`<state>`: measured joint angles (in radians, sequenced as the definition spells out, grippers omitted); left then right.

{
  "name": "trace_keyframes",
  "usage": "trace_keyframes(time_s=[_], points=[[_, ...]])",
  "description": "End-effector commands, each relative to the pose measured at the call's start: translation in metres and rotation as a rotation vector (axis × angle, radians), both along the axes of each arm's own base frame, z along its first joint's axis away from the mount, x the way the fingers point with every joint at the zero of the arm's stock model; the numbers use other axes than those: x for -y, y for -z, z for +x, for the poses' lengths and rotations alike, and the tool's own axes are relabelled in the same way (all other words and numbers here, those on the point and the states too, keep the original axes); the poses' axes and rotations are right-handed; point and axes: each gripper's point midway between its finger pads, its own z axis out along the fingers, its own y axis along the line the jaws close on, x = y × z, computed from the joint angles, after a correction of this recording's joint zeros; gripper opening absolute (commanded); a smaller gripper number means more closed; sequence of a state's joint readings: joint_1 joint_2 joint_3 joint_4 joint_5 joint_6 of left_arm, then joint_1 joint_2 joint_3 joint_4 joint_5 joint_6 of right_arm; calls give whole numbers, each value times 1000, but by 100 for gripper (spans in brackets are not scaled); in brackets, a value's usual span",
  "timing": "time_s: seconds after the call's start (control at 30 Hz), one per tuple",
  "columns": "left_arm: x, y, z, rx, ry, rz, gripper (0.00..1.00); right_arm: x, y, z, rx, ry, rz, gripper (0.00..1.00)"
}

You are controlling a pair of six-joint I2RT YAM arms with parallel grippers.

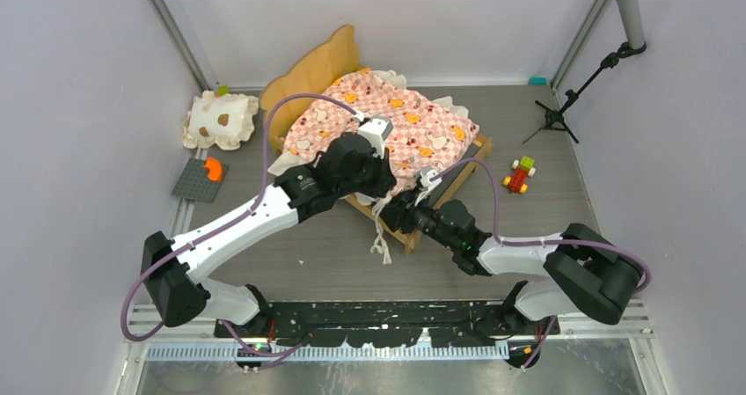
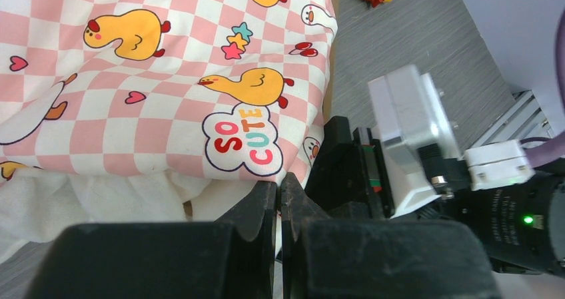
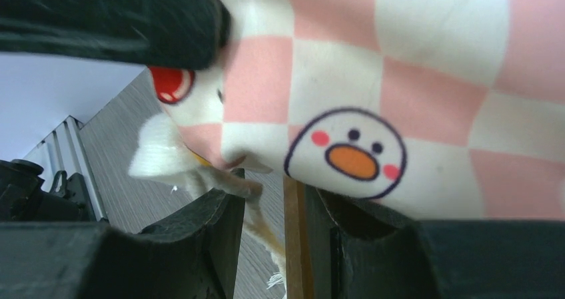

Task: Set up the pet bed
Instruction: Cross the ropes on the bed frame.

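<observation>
Although the mattress already lies on its frame, the pet bed [image 1: 413, 118] in the middle of the surface [image 1: 334, 259] looks only partly set up: at its near corner the cream ruffle and ties hang loose over the wooden rail. There the left gripper [image 2: 280, 192] is closed at the ruffle's edge, though I cannot tell whether it is on fabric. The right gripper [image 3: 273, 236] has its jaws apart around rail and ruffle; I cannot tell whether it grips them. Only the right wrist view shows that rail between the jaws. Only the top view shows the spotted pillow [image 1: 220, 120], well apart by the far left wall and probably yet to be placed.
</observation>
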<state>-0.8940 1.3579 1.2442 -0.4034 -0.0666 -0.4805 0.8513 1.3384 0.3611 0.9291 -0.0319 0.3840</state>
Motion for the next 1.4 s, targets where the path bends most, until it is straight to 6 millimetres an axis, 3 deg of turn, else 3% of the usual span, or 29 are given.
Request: trace_keyframes(time_s=[0.0,0.3,0.5,0.63,0.73,0.87,1.37], points=[[8,-38,5,44,7,-90,0,-11,-25,8,69,12,102,42],[9,-48,7,50,8,-108,0,-24,-11,12,51,3,134,36],[1,-49,12,57,-9,-102,0,-12,-11,13,44,52,113,24],[-9,-48,15,62,-25,-91,0,-1,-8,9,23,72,30,11],[-19,-48,16,67,-36,-72,0,11,-10,7,6,97,-62,8],[-28,-50,16,75,-35,-49,0,24,-19,7,18,129,-131,7],[-35,-36,11,61,-4,32,0,29,-74,25,40,181,-317,6]])
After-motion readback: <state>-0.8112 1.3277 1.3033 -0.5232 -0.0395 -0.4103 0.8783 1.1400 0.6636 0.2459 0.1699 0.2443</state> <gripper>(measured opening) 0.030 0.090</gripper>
